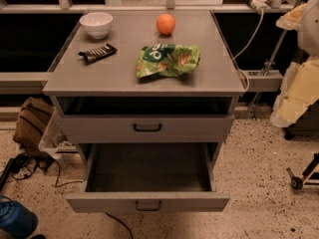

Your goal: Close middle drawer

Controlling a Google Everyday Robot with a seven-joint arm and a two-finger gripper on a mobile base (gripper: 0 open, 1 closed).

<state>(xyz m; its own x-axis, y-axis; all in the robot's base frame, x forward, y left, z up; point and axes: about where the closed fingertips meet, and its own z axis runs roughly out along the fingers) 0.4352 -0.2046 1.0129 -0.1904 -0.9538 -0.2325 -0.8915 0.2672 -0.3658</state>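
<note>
The grey cabinet [144, 76] stands in the middle of the camera view. The middle drawer [147, 201] is pulled far out toward me and looks empty inside. Its low flat front carries a small dark pull handle [148, 206]. Above it, the top drawer [147, 128] with a larger black handle [147, 128] is out a little, leaving a dark gap under the cabinet top. The lowest drawer is hidden under the open one. My gripper is in view at the right edge of this frame.
On the cabinet top lie a white bowl [96, 24], an orange [166, 24], a dark snack bar [97, 53] and a green chip bag [168, 60]. A brown bag [32, 123] and cables lie on the floor to the left. A wheeled stand [304, 176] is at right.
</note>
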